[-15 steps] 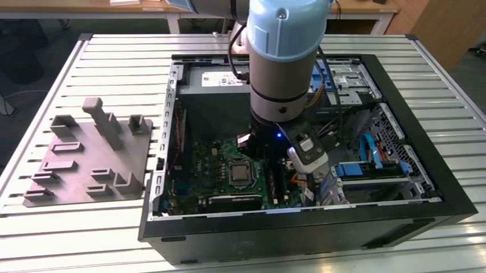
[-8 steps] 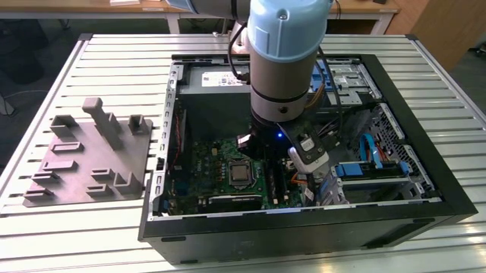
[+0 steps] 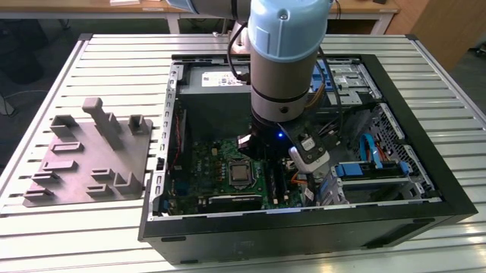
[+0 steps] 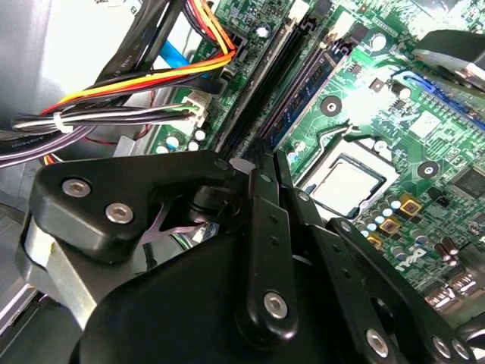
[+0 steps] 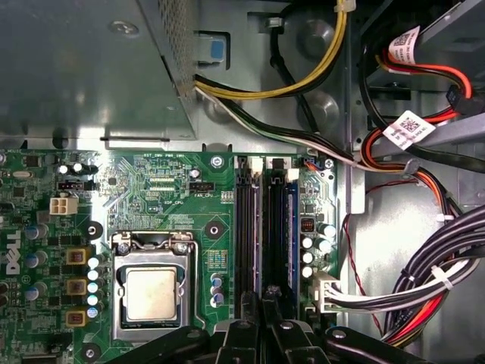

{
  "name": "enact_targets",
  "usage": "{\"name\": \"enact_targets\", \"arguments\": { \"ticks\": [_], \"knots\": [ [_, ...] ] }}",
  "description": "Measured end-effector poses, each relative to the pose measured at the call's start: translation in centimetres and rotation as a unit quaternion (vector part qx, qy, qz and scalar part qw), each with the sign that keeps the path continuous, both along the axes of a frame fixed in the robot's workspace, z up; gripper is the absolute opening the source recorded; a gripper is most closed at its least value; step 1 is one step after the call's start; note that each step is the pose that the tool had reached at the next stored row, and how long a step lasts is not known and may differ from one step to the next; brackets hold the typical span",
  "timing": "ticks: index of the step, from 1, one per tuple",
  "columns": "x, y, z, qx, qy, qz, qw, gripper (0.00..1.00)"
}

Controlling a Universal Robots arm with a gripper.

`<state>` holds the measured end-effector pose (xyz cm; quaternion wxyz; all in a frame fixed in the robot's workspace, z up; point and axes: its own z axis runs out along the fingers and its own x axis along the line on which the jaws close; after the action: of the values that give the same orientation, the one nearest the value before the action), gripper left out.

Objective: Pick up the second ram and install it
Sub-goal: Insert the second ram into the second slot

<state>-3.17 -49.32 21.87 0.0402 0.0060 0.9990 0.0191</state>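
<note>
Fingers [image 4: 261, 227] pressed close together, gripper [image 5: 267, 299] low over the memory slots; pinch or mere contact not discernible. Second ram [image 4: 301, 95] upright in a slot, near end at the fingertips, beside empty black slots. CPU socket [image 5: 151, 292] just beside, on green motherboard [image 5: 151, 189]. Cable bundle [image 4: 114, 114] beyond. Black case [image 3: 304, 239] mid-frame in the exterior view; grey fixture [image 3: 91, 159] at left on slatted table [image 3: 114, 51].

The setting is a robotics lab or assembly workshop. An open computer case [image 3: 304, 170] lies on a slotted aluminium surface [image 3: 114, 62] beside a grey fixture tray [image 3: 87, 156], with wooden desks [image 3: 190, 8] behind.
</note>
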Motion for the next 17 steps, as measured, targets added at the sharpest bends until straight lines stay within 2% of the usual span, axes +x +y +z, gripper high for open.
{"name": "enact_targets", "arguments": {
  "ticks": [5,12,17],
  "knots": [
    [0.02,-0.01,0.0,-0.0049,0.0001,0.004,1.0,0.14],
    [0.02,0.0,-0.55,-0.005,0.0002,0.004,1.0,0.14],
    [0.02,0.0,-0.62,-0.005,0.0002,0.004,1.0,0.14]
  ]
}}
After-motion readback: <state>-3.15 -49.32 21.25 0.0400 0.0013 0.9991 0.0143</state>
